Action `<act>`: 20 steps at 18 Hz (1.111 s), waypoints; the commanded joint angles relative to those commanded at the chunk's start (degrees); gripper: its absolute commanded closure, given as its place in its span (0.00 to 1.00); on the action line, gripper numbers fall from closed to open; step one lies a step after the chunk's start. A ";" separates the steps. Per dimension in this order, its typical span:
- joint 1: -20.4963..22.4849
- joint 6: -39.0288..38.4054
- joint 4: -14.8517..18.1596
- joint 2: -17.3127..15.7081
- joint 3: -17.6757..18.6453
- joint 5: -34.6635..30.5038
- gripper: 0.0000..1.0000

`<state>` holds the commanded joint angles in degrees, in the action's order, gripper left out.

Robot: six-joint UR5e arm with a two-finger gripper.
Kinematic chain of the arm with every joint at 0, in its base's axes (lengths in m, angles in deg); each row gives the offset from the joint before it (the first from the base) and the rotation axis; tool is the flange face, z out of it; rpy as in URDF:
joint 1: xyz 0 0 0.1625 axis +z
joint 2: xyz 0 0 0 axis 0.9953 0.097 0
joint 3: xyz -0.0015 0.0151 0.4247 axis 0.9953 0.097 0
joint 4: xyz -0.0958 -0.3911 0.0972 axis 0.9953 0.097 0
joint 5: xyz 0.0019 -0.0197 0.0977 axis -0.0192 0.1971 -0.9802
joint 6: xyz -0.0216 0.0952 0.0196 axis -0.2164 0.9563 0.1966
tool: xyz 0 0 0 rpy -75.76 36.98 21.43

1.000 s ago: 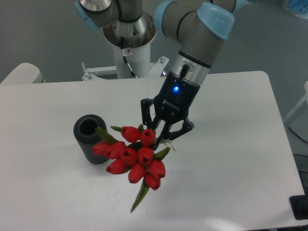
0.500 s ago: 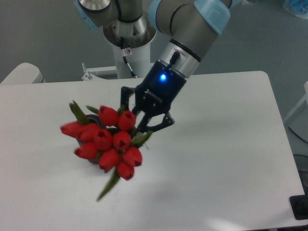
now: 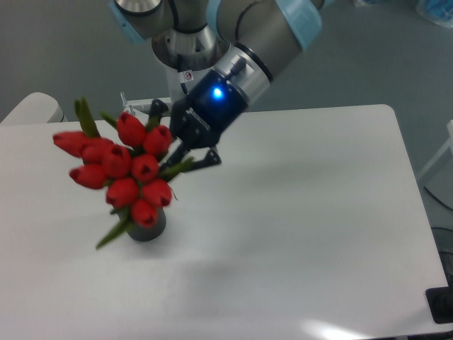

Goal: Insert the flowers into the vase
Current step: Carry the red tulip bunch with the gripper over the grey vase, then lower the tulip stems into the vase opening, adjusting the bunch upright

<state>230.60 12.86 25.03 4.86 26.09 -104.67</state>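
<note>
Tulips (image 3: 120, 173) are hanging in front of the vase (image 3: 150, 225) from my seat, and that is what is worrying me. I am seeing only a sliver of the dark grey cylinder below the lowest bloom; its mouth is hidden, so I cannot tell whether the stems are above it, beside it or already inside. The gripper (image 3: 178, 150) is clamping the bunch at its stems, jaws closed around them just behind the blooms, with the whole bunch tilting toward the left edge of the white table (image 3: 318, 234).

I am judging the main risk to be a blind descent: the bunch is spreading wider than the vase, so stems or the loose green leaf (image 3: 113, 231) trailing at the lower left could be catching on the thick rim and tipping the short cylinder over. A slanted entry would be pushing it sideways across the smooth tabletop.

The blooms are looking closed, rounded and glossy red, about nine of them packed tightly, with slim pointed leaves. The vase is reading matte and heavy-walled.
</note>
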 joint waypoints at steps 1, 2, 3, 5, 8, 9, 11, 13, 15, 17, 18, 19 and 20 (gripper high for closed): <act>-0.44 0.35 0.00 -0.26 0.35 0.00 0.75; -0.70 0.53 0.00 -0.61 0.53 0.00 0.75; -1.23 0.88 0.00 -0.70 1.05 0.00 0.76; -2.28 1.15 -0.09 -0.71 2.02 0.00 0.76; -3.43 1.23 -1.49 -1.41 3.87 -0.09 0.79; -3.61 1.23 -2.02 -1.23 4.39 -0.09 0.79; -4.31 1.32 -2.29 -0.53 4.49 -0.09 0.78; -4.40 2.02 -2.37 -0.01 4.40 -0.09 0.78; -4.49 2.99 -2.37 0.52 4.14 0.00 0.78; -4.49 3.69 -2.37 0.79 4.48 0.00 0.78; -4.49 4.22 -2.37 0.79 4.57 -0.09 0.78; -4.49 4.74 -2.37 0.96 5.10 -0.09 0.78; -4.49 5.88 -2.37 1.23 5.63 0.00 0.78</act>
<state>226.11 18.74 22.66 6.09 31.72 -104.67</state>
